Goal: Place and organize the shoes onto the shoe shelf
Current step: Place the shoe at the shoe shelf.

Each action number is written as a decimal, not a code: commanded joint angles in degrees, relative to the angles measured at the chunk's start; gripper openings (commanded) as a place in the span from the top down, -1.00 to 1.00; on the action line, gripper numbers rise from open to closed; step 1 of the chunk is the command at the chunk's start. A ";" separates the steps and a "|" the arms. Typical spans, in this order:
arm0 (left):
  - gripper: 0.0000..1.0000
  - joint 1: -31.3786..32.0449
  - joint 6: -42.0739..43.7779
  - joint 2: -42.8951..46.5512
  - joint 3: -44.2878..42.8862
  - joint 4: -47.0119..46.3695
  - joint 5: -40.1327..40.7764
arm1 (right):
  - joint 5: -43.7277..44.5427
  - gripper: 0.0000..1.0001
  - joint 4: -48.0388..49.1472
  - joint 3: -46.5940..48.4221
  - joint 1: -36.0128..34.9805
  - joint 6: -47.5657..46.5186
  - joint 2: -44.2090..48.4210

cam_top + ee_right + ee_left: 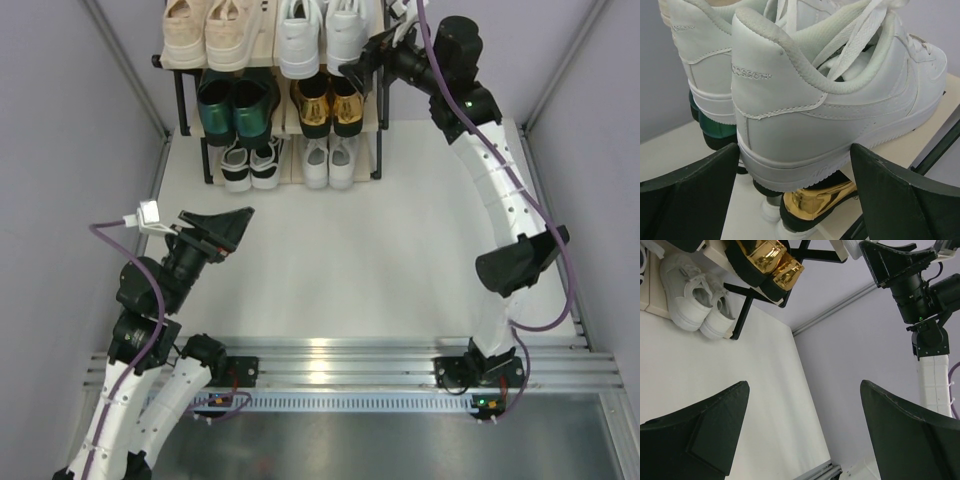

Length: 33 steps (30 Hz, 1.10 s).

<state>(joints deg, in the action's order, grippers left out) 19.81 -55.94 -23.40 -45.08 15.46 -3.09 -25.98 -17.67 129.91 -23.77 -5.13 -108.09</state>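
Three-tier shoe shelf with black tube frame (207,160) and beige boards stands at the far edge of the white table (400,250), all six pairs on it. Top tier: beige sneakers (212,30) left, chunky white sneakers (322,35) right. Middle: glossy dark green loafers (235,105) left, shiny gold loafers (328,103) right. Bottom: black-and-white sneakers (250,165) left, white lace-ups (330,160) right. Right gripper (358,68) is at the top tier's right end, just beside the chunky white pair; wrist view shows its black fingers (690,190) spread wide behind the heel of one white sneaker, gripping nothing, contact not clear. Left gripper (240,232) hovers over the near left of the table, well apart from the shelf, fingers (705,435) spread wide, empty.
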 commanded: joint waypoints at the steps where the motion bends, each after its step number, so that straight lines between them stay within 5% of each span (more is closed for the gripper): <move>1: -0.96 -0.21 -0.13 -0.33 -0.27 -2.72 0.37 | 0.14 -0.76 2.55 4.12 -0.84 0.90 -0.89; 9: -0.96 -0.21 -0.13 -0.68 -0.01 -2.63 0.46 | 0.40 -0.30 3.78 6.41 -1.81 2.40 -3.00; 15: -0.96 -0.21 -0.04 -1.21 0.26 -3.16 0.54 | 1.89 -0.21 4.49 6.59 -2.77 3.45 -3.35; 23: -0.96 -0.30 0.31 -1.74 0.17 -3.51 0.19 | 4.88 -0.43 4.14 6.85 -3.56 2.84 -3.70; 25: -0.96 -0.21 0.31 -1.74 0.08 -3.60 0.19 | 5.41 -0.71 3.26 6.76 -3.39 2.32 -3.18; 29: -0.96 -0.30 0.84 -1.65 0.17 -3.60 -0.07 | 4.97 -0.98 2.12 3.96 -3.30 -0.41 0.68; 33: -0.96 -0.21 2.06 -2.35 -0.09 -3.42 -0.68 | 4.71 -0.99 -0.51 -0.08 -2.78 -3.66 6.48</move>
<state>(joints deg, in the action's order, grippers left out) 19.81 -55.53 -24.93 -44.86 15.09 -3.05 -21.19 -18.52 131.28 -26.24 -5.76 -108.84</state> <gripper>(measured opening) 0.982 0.991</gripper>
